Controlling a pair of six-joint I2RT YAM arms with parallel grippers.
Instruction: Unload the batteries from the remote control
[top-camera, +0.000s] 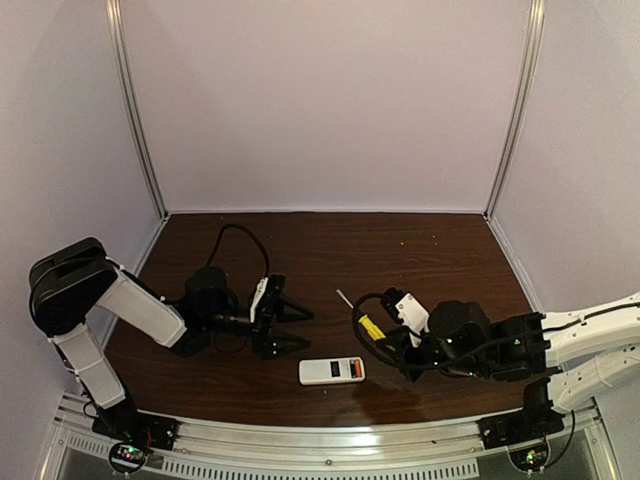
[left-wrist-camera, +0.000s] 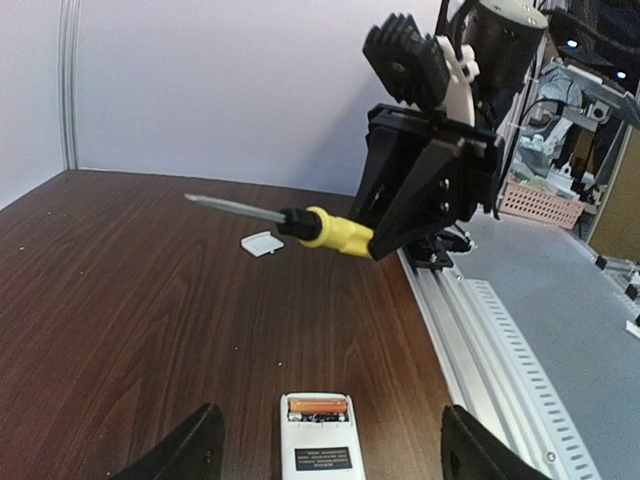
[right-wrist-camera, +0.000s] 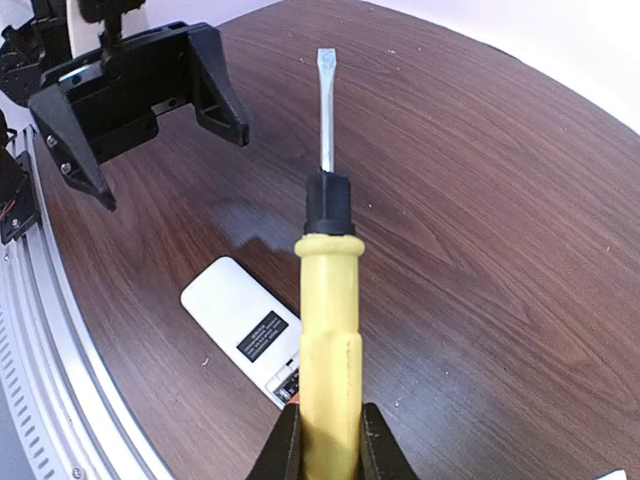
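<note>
The white remote control (top-camera: 332, 371) lies back up near the table's front edge, its compartment open at the right end. An orange battery (left-wrist-camera: 317, 407) and a dark battery (left-wrist-camera: 318, 419) sit inside it. My left gripper (top-camera: 300, 330) is open and empty, just left of and behind the remote; in the left wrist view the remote (left-wrist-camera: 318, 450) lies between the spread fingers (left-wrist-camera: 195, 450). My right gripper (right-wrist-camera: 330, 440) is shut on the yellow-handled screwdriver (right-wrist-camera: 330, 320), held above the table right of the remote (right-wrist-camera: 235, 315). The handle hides part of the compartment.
A small white square cover piece (left-wrist-camera: 263, 243) lies on the table right of the screwdriver (left-wrist-camera: 335, 232). A metal rail (top-camera: 330, 440) runs along the table's near edge. White walls enclose the back and sides.
</note>
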